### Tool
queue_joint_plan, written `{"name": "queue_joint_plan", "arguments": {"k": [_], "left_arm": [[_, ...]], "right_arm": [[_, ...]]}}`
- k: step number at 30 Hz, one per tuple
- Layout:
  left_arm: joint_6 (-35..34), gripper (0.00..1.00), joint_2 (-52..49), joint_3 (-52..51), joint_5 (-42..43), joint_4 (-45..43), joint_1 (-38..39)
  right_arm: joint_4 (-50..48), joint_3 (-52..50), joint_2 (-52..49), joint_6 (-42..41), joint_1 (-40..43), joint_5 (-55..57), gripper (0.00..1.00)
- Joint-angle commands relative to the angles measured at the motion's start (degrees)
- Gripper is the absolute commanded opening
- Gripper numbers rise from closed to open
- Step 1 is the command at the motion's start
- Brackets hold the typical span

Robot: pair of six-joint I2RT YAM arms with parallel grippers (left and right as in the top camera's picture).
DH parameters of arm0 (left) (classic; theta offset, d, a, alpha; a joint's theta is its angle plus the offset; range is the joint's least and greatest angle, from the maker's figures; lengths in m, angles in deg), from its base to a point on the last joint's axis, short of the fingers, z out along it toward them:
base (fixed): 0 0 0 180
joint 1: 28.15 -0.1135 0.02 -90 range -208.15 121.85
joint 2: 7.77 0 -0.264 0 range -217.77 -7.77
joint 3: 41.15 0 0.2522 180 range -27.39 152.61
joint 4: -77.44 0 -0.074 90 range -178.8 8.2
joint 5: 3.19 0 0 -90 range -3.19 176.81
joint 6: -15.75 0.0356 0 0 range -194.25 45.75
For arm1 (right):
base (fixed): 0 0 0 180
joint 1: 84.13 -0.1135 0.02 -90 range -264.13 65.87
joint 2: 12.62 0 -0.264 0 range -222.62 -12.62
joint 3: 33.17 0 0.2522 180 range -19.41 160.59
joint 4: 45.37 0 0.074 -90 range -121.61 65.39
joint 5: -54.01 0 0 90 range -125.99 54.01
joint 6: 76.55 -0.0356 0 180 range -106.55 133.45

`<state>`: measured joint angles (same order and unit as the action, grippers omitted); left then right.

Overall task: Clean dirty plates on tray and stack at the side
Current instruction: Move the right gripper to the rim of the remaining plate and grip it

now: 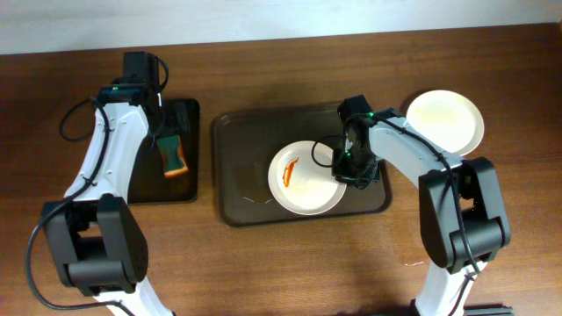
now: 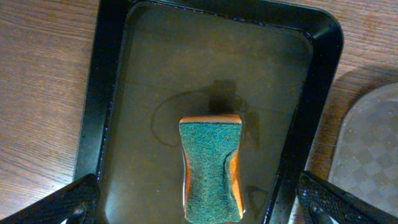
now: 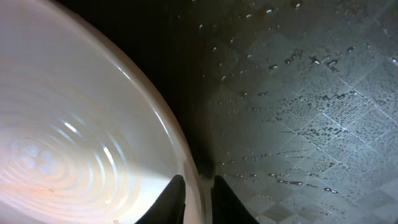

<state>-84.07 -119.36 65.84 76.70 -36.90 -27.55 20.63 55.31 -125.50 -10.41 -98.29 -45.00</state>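
A white plate [image 1: 305,178] smeared with red sauce lies on the dark brown tray [image 1: 237,167]. My right gripper [image 1: 355,168] is closing on the plate's right rim; in the right wrist view its two fingers [image 3: 198,200] stand either side of the rim of the plate [image 3: 74,137]. A clean white plate [image 1: 445,120] sits on the table at the right. A green and orange sponge [image 1: 171,155] lies on the small black tray [image 1: 189,180]. My left gripper [image 1: 149,92] hangs open above it; the sponge [image 2: 210,168] shows between its spread fingers [image 2: 199,208].
The brown tray's wet patterned floor [image 3: 311,112] carries water drops. The black tray's raised rim [image 2: 317,93] surrounds the sponge. Both arms reach in from the front edge of the wooden table [image 1: 263,272].
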Motion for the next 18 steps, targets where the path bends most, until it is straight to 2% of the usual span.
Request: {"name": "queue_joint_plan", "arguments": {"k": [1,5,9,10,13,15,18], "left_arm": [[0.52,1.0,-0.02,0.28,-0.63,0.07,-0.28],[0.52,1.0,-0.02,0.28,-0.61,-0.04,-0.28],[0.52,1.0,-0.02,0.28,-0.63,0.02,-0.28],[0.24,0.99,-0.02,0.28,1.18,-0.02,-0.28],[0.26,1.0,-0.02,0.28,12.24,-0.02,-0.24],[0.26,1.0,-0.02,0.28,16.22,0.07,-0.24],[0.24,1.0,-0.04,0.07,18.08,0.5,-0.24]], "right_arm": [[-0.35,-0.59,-1.03,1.14,-0.46,0.94,0.17],[-1.7,-0.68,-1.03,3.54,-0.46,1.16,0.1],[-1.2,-0.68,-1.03,2.03,-0.46,1.14,0.1],[-0.74,-0.68,-1.03,-0.17,-0.46,0.92,0.11],[-0.26,-0.68,-1.03,-0.94,-0.46,-1.44,0.28],[1.14,-0.68,-1.03,-3.06,-0.46,-1.49,0.3],[1.57,-0.7,-1.03,-3.63,-0.46,-1.49,0.27]]}}
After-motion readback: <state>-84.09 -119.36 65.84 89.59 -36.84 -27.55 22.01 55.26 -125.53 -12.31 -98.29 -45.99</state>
